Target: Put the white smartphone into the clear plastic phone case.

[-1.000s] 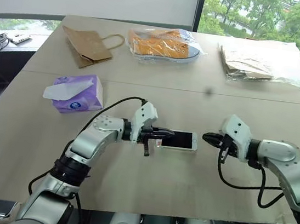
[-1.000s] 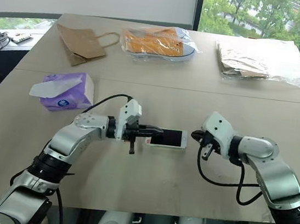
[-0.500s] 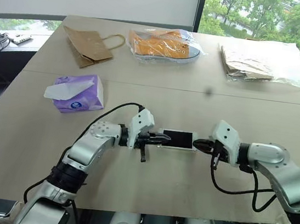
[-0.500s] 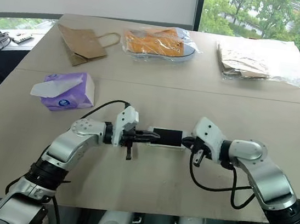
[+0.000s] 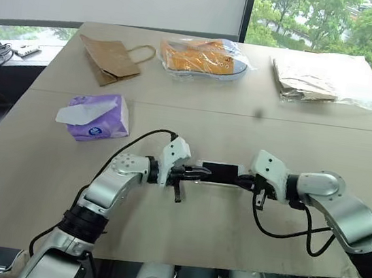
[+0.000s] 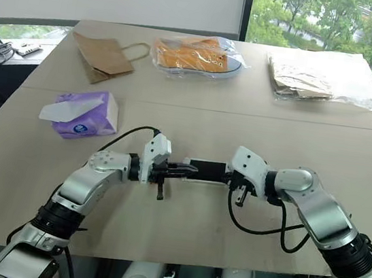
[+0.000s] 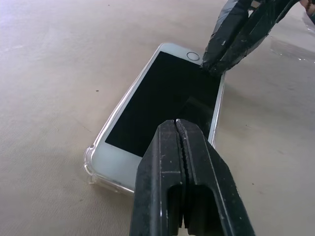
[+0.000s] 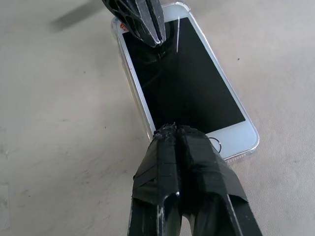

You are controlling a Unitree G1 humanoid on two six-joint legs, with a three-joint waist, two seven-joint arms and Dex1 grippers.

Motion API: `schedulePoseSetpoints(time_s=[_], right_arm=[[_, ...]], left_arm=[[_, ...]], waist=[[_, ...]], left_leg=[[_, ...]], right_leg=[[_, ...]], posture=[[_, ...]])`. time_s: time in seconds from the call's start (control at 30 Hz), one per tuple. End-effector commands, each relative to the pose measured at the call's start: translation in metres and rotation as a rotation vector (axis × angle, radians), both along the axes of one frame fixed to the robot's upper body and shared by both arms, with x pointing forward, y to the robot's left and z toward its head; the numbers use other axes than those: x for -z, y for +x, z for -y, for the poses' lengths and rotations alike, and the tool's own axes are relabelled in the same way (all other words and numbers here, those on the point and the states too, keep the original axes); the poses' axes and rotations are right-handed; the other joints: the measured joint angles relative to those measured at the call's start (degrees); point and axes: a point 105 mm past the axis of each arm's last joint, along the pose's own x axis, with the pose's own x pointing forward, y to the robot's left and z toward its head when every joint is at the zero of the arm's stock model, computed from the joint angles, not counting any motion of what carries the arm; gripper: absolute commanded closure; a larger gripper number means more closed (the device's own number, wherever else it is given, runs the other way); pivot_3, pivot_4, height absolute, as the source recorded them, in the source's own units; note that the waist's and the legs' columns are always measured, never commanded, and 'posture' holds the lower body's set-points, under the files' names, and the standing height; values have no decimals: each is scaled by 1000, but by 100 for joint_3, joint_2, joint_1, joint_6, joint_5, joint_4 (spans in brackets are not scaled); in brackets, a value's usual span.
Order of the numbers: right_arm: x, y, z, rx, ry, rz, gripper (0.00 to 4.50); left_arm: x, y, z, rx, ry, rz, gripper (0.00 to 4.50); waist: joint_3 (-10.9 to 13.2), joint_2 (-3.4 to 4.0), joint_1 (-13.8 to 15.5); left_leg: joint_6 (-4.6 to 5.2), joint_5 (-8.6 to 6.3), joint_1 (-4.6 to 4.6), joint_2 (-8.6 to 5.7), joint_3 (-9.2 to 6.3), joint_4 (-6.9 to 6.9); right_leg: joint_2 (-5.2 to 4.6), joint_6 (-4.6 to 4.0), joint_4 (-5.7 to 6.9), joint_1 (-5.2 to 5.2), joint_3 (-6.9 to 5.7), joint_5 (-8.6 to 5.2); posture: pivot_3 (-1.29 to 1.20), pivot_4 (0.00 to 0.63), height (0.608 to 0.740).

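Note:
The white smartphone [image 5: 219, 171] lies screen up on the table between my two grippers. The clear plastic phone case [image 7: 90, 157] shows as a glossy rim around its edges, and the phone sits inside that outline. My left gripper [image 5: 202, 173] is shut with nothing between its fingers, its tip over the phone's left end. My right gripper [image 5: 241, 180] is also shut and empty. Its taped tip [image 8: 170, 129] is at the screen's edge by the home button [image 8: 215, 144]. From these views I cannot tell whether the tips press on the glass or hover just over it.
A purple tissue box [image 5: 96, 117] stands to the left of my left arm. At the back of the table lie a brown paper bag [image 5: 111, 57], a clear bag of orange items [image 5: 200, 55] and a clear bag of brown items [image 5: 317, 77]. The table's front edge [image 5: 224, 266] is close.
My right gripper has moved left and down from beside the phone onto its right end. The left gripper has stayed at the phone's left end.

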Motion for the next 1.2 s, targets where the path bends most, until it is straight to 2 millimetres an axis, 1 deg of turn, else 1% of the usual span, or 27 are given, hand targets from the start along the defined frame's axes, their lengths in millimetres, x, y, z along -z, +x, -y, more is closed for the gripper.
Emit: schedulePoseSetpoints(time_s=[0.03,0.13,0.2,0.27,0.4,0.63,0.77,0.9,1.03,1.1,1.17,1.2], right_arm=[[28,-7,10,54,-68,-152,4500],[35,-6,9,74,-80,-187,4500],[42,-6,9,93,-80,-226,4500],[49,-8,10,102,-94,-252,4500],[59,-11,13,103,-118,-283,4500],[74,-18,17,102,-148,-330,4500],[87,-21,27,141,-219,-361,4500],[94,-21,33,180,-263,-386,4500],[98,-20,36,213,-292,-411,4500],[98,-15,36,218,-292,-386,4500],[89,-12,27,198,-222,-366,4500],[73,-8,15,172,-126,-326,4500]], left_arm=[[6,-3,0,-3,13,-16,4489],[7,-3,1,-3,12,-16,4489],[7,-3,1,-4,12,-16,4489],[7,-3,1,-5,12,-15,4489],[7,-2,1,-8,9,-14,4489],[8,-1,2,-14,5,-16,4489],[8,-1,2,-17,4,-19,4489],[8,0,1,-18,6,-18,4489],[8,1,1,-19,7,-17,4489],[8,1,1,-20,6,-17,4489],[8,1,1,-20,6,-15,4489],[7,1,1,-20,6,-13,4489]], waist=[[-18,-2,4],[-27,-4,3],[-28,-2,-1],[-41,-3,-5],[-78,-6,-5],[-137,-6,-4],[-176,-8,-3],[-216,-7,0],[-245,-7,-1],[-257,-15,0],[-266,-25,-4],[-266,-25,-5]], left_leg=[[0,0,0,0,0,0],[1,-1,15,0,0,-1],[4,-3,50,1,0,-9],[6,-5,76,5,-1,-16],[6,-6,79,7,-7,-16],[8,-7,81,6,-11,-16],[9,-9,81,7,-12,-19],[10,-10,82,6,-14,-23],[10,-11,88,7,-14,-30],[9,-12,91,7,-15,-36],[7,-13,94,7,-15,-39],[2,-16,94,7,-15,-39]], right_leg=[[-1,0,0,1,0,0],[-3,-2,-1,16,0,-1],[-5,-14,-10,50,-2,-11],[-7,-5,-25,77,-5,-26],[-35,-7,-31,85,1,-26],[-43,-9,-39,86,-3,-25],[-47,-8,-44,86,-4,-26],[-52,-8,-51,88,-7,-27],[-58,-6,-55,88,-6,-29],[-62,-5,-56,88,-10,-29],[-65,-5,-58,89,-13,-29],[-74,-5,-59,89,-22,-29]], posture=[[0,150,740],[0,150,740],[0,150,740],[0,150,740],[0,150,740],[0,150,740],[0,150,740],[0,150,740],[0,150,740],[0,150,740],[0,150,740],[0,150,740]])
